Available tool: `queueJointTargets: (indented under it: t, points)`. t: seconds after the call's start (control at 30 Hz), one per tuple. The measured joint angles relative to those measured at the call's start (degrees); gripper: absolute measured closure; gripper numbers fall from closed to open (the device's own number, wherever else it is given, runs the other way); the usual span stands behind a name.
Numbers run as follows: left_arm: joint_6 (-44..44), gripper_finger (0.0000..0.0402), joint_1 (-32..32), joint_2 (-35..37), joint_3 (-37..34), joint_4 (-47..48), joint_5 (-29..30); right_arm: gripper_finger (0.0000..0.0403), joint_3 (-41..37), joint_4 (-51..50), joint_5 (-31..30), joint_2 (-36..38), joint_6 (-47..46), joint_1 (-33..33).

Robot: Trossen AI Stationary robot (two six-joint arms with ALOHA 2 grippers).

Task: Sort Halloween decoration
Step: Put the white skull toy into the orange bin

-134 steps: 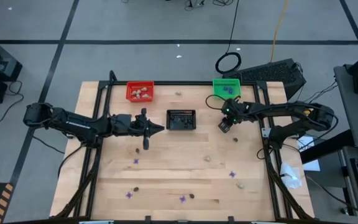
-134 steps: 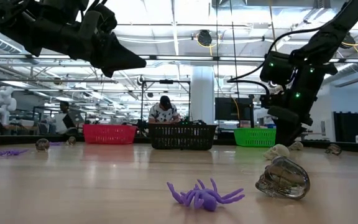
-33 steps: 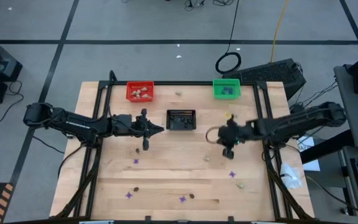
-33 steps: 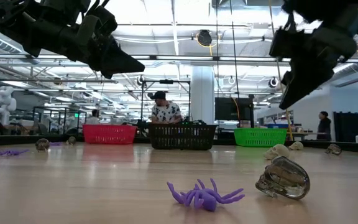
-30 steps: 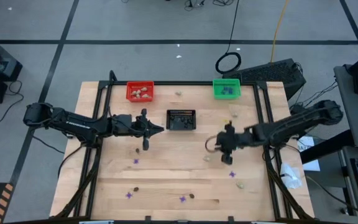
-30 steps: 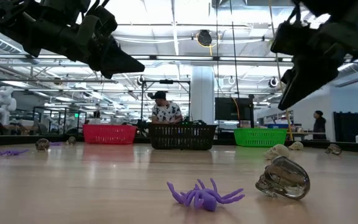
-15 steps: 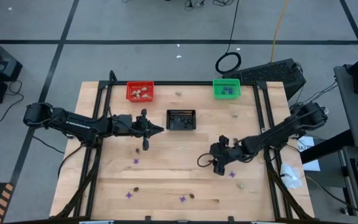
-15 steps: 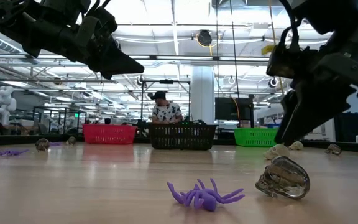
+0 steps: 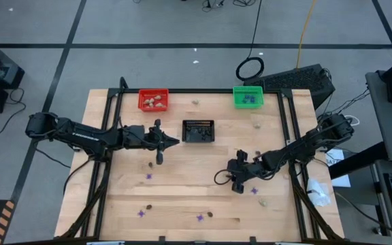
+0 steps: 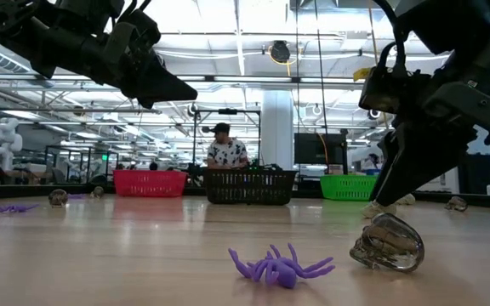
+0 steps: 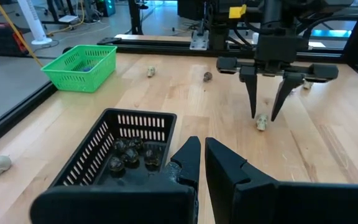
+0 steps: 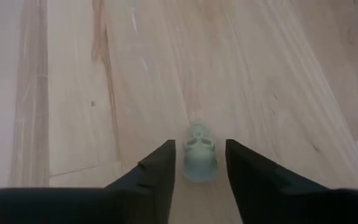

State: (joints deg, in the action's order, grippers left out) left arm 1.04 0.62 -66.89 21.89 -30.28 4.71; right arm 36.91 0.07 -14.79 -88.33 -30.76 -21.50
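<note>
Between right gripper [image 12: 201, 163] fingers — pale skull [image 12: 199, 157]

Light is bright and even across the table [image 9: 182, 197] in the high view, with only short soft shadows under the arms. In the low view, ceiling lights in the room behind glare white, so both arms read as near-black silhouettes; the purple spider [image 10: 281, 265] near the camera is sharp, while the room beyond is softer. The right wrist view looks pale and washed out, its small skull [image 12: 199, 157] slightly blurred between the right end effector [image 12: 199, 163] fingers. The left wrist view is clear and daylight-bright, the left end effector [image 11: 201, 163] dark in the foreground.
</note>
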Motion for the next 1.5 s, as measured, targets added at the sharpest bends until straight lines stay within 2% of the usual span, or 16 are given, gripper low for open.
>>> queueJointTargets:
  t: [0.23, 0.53, 0.87, 1.0, 1.33, 1.5]
  points:
    - [0.11, 0.0382, 0.04, 0.00, 0.00, -0.02, 0.00, 0.0315, 0.02, 0.13, 0.02, -0.60, -0.07, 0.00]
    - [0.11, 0.0382, 0.15, 0.00, 0.00, -0.07, 0.00, 0.0336, 0.31, 2.89, 0.86, -4.24, -0.18, 0.02]
    - [0.10, 0.0382, 0.15, 3.52, -0.02, 2.17, 0.02, 0.0359, 0.09, 1.56, 2.51, -1.32, 0.41, 0.01]
    - [0.13, 0.0382, 0.15, 4.39, -0.04, 3.55, 0.02, 0.0344, 0.09, 1.47, 3.02, -1.17, -1.15, 0.02]
    - [0.15, 0.0382, 0.11, 4.39, -0.04, 3.89, 0.02, 0.0252, -0.09, 0.97, 3.02, -1.73, -1.32, 0.02]
    - [0.20, 0.0382, 0.11, 4.39, -0.04, 3.87, 0.02, 0.0245, 0.00, 1.39, 2.64, -2.67, -1.12, 0.02]
